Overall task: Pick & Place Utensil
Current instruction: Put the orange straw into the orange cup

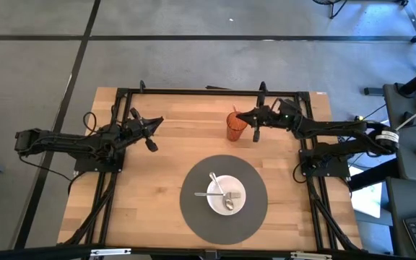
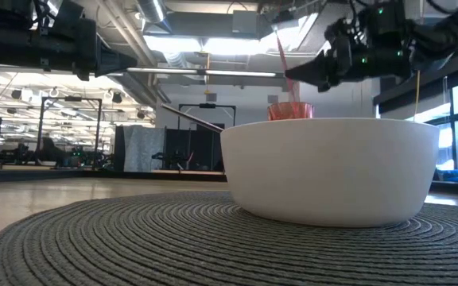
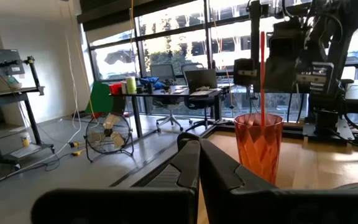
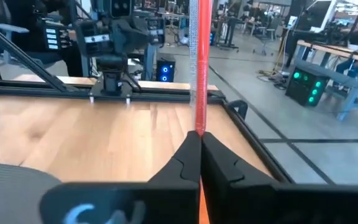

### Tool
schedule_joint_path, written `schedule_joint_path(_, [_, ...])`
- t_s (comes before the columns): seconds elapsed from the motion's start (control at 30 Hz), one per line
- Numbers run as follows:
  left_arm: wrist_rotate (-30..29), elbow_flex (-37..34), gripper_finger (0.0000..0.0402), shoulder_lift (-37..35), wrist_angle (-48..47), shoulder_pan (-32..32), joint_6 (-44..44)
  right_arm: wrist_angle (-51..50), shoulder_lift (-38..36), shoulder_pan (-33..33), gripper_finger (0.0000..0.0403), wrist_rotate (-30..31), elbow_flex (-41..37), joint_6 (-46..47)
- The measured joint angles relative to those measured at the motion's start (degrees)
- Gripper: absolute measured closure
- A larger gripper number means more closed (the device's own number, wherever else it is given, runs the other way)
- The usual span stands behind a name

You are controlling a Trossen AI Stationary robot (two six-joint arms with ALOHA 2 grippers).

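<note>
Utensil (image 4: 200, 68), a red stick-like piece, stands pinched in the right pincer (image 1: 255, 131) above the orange cup (image 1: 235, 126) at twelve o'clock from the white bowl (image 1: 226, 195). Left pincer (image 1: 152, 141) waits pressed together at ten o'clock. Placement looks underway; next, lowering and release.

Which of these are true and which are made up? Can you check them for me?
1. The right gripper is pinching a red utensil handle. True.
2. The orange cup lies tipped over on the table. False: it stands upright.
3. The white bowl sits on the round dark mat. True.
4. The bowl is empty. False: metal utensils lie in it.
5. The left gripper holds a spoon. False: it is shut on nothing, away from the bowl.
</note>
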Motion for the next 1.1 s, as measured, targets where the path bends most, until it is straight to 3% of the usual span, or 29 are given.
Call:
schedule_joint_path(0.57, [0.07,0.00,0.0398,0.00,0.00,0.00,0.01,7.20,10.62,0.00,0.0396,0.11,-0.39,1.51])
schedule_joint_path(0.87, [0.10,0.00,0.0398,0.00,0.00,-0.02,0.06,6.05,8.05,0.00,0.0306,0.11,1.17,1.32])
schedule_joint_path(1.1, [0.13,0.00,0.0398,0.01,0.00,-0.02,0.06,-10.00,3.50,0.20,0.0250,0.12,6.23,0.95])
